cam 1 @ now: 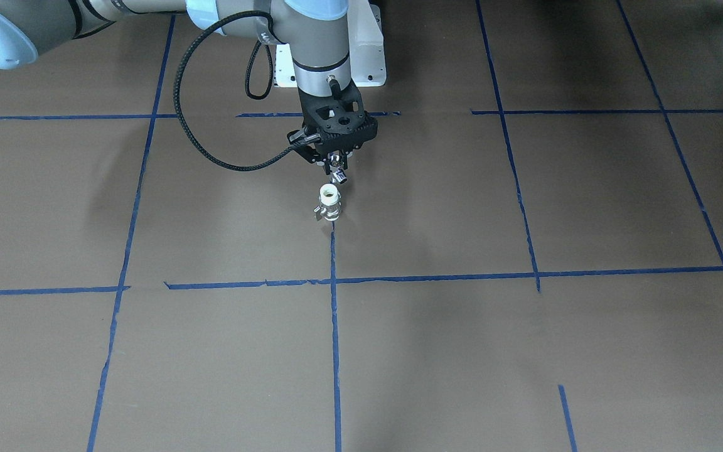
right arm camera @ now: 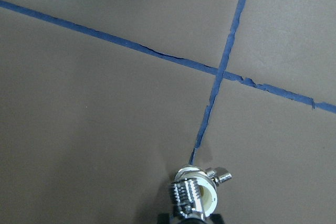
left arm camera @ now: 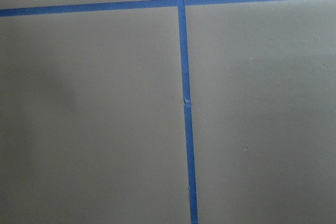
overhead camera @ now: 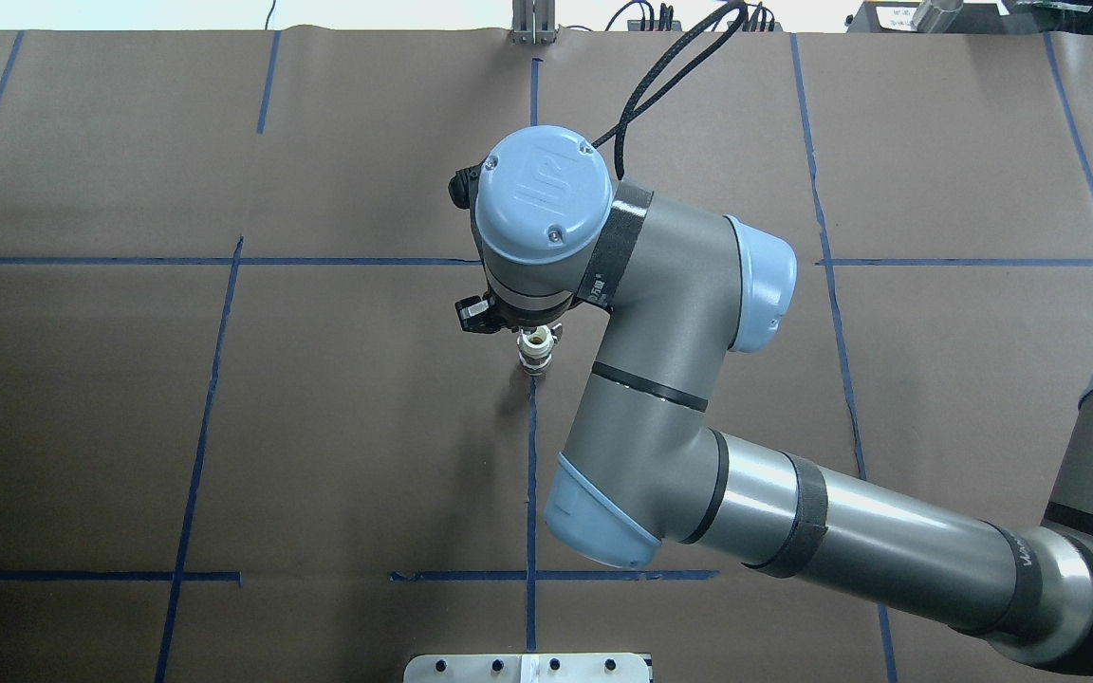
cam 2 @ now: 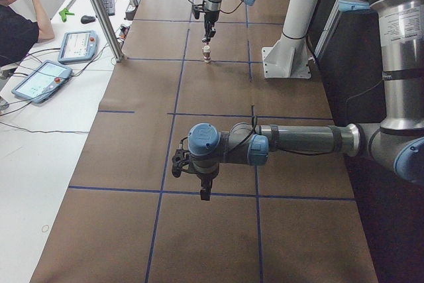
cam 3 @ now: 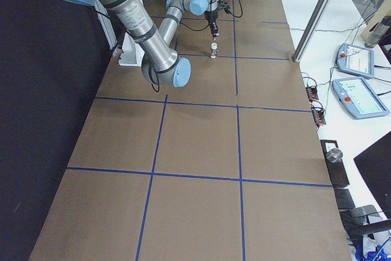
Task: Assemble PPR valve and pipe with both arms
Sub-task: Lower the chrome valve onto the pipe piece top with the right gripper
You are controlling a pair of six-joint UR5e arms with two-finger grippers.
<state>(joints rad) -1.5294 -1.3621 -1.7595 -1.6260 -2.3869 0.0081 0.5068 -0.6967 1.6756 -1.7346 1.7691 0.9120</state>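
The PPR valve (cam 1: 328, 204) stands upright on the brown table on a blue tape line, white open end up, small lever to its side. It also shows in the overhead view (overhead camera: 535, 351) and the right wrist view (right arm camera: 202, 195). My right gripper (cam 1: 337, 164) points down just above the valve and is shut on the small chrome pipe (cam 1: 338, 172). The pipe hangs close over the valve's top opening, and I cannot tell whether they touch. My left gripper (cam 2: 204, 190) hovers over bare table far from the valve; I cannot tell if it is open or shut.
The white pedestal (cam 1: 361, 56) stands behind the right gripper. Blue tape lines (cam 1: 334, 326) divide the brown table. An operator (cam 2: 16, 24) sits at a side table with tablets (cam 2: 40, 77). The left wrist view holds only table and tape (left arm camera: 186, 129).
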